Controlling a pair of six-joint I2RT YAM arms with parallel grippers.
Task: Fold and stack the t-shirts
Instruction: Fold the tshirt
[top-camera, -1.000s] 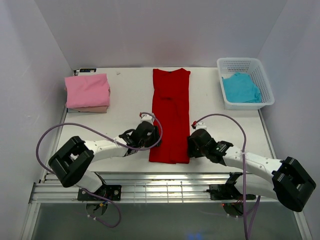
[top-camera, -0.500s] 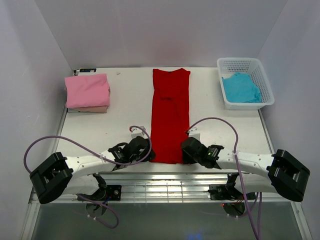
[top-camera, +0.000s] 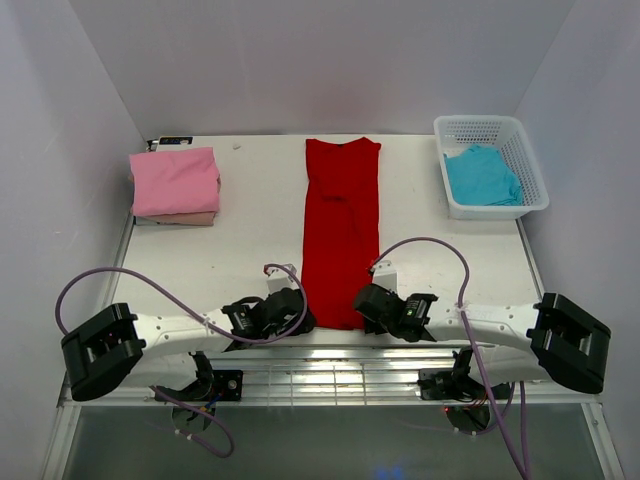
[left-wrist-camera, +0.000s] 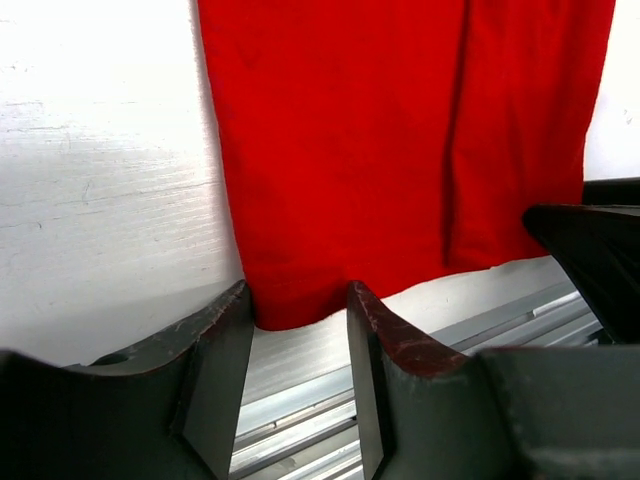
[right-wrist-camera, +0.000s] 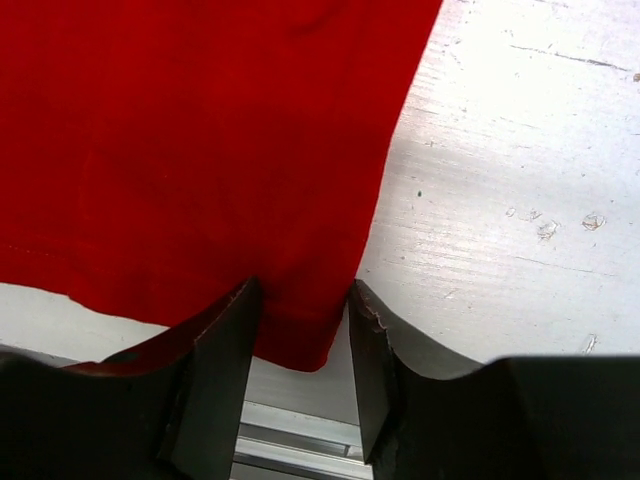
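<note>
Left gripper (left-wrist-camera: 298, 300) and right gripper (right-wrist-camera: 302, 295), jaws apart, straddle the near corners of the red t-shirt (top-camera: 340, 230).

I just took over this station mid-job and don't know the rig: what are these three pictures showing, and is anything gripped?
Two robot arms are bolted to a table. One camera looks down from behind them; two ride on the wrists. A red shirt lies flat mid-table, a pink shirt on a beige one far left, a turquoise shirt in the basket far right. The left end effector and right end effector, both open, each straddle a near corner of it; nothing is gripped yet.
</note>
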